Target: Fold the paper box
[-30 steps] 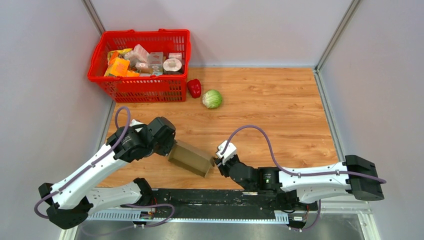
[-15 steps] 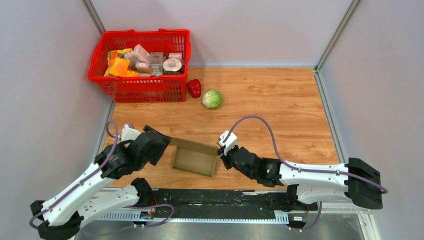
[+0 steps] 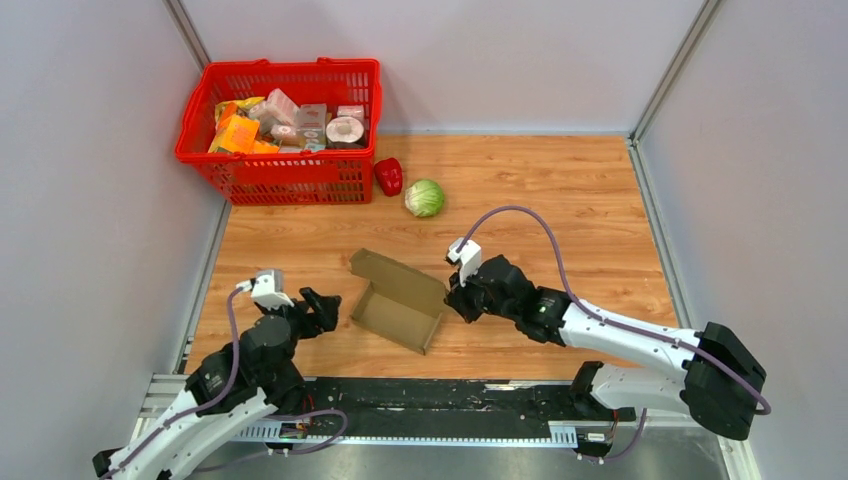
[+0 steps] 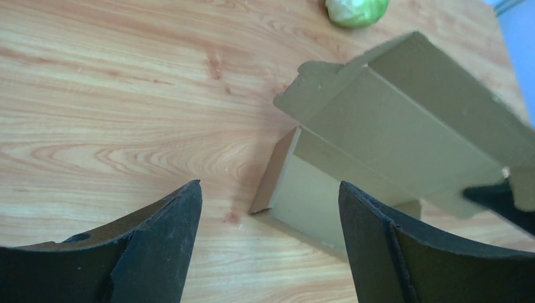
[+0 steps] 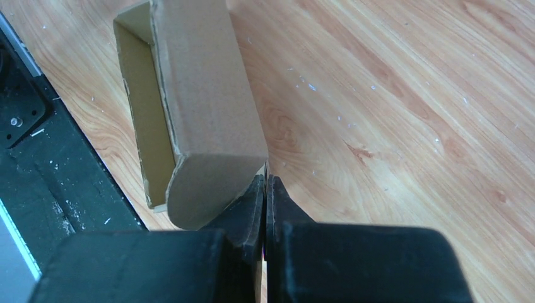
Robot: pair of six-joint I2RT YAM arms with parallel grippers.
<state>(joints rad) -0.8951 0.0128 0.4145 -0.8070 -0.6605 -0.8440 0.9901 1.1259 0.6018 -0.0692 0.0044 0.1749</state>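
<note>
Brown corrugated paper box lies open on the desk, near centre, between both arms. Left gripper stands wide open just left of the box, clear of it. Right gripper is fully closed, tips against the box's right end.

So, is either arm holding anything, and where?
Left fingers: nothing. Right fingers shut at a flap corner of the paper box; a pinch cannot be told.
</note>
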